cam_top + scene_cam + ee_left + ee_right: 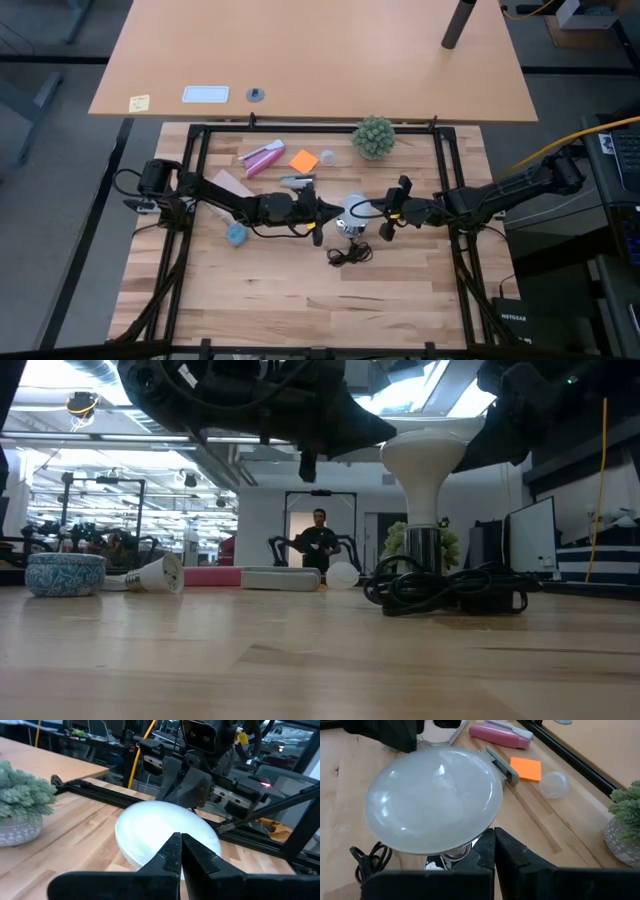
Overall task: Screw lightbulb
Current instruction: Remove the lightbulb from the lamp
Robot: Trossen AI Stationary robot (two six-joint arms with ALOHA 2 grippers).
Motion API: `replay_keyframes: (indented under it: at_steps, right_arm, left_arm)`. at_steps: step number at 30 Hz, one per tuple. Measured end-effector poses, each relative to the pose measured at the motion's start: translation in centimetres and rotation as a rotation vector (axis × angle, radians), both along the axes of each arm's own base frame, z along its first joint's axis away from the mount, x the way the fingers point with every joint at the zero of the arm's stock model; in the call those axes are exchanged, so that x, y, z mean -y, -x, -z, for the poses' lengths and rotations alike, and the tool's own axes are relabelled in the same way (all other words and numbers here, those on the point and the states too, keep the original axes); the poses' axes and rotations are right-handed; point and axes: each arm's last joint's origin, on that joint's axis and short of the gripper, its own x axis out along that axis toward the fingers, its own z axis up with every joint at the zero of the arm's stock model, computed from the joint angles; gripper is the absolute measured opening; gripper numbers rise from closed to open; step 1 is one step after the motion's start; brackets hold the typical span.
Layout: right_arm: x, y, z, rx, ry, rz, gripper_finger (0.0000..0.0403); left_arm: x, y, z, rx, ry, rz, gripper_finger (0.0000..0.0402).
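Both sets of jaws looked pressed together with nothing between them. Left gripper [322, 222] sat just beside the lightbulb [352, 210] on one side, right gripper [388, 222] just beside it on the other, both up near dome height. Bulb stood upright mid-table, dome up, base down in the shiny metal socket [423, 547], with the black cord [450, 590] coiled at its foot. Green plant ball [373, 136] sat farther back.

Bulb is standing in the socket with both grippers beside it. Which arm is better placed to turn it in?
Probably either; slight edge to the left. The lightbulb stands upright in the socket. The left gripper and right gripper, both shut, flank it, the left a little nearer.
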Motion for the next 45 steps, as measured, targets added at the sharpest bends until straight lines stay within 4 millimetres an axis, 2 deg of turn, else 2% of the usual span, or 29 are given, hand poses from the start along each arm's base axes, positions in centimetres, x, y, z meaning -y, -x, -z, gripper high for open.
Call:
replay_keyframes:
  at_steps: [11,32,40,45]
  right_arm:
    - [-0.1,-0.1,-0.1,0.007,-0.011,-0.014,0.0005]
    - [-0.1,0.0,-0.1,0.001,-0.011,-0.016,0.0005]
    - [-0.4,-0.1,0.1,-0.017,-0.084,-0.116,0.0005]
    - [-0.5,-0.3,0.4,-0.035,-0.085,-0.122,0.0005]
  left_arm:
    - [-1.1,-0.1,-0.1,0.016,-0.015,-0.038,0.0002]
    - [-1.2,-0.1,-0.2,0.022,-0.014,-0.045,0.0002]
    - [-1.2,-0.1,-0.2,0.023,-0.015,-0.047,0.0002]
    - [-1.2,-0.1,-0.3,0.023,-0.014,-0.047,0.0002]
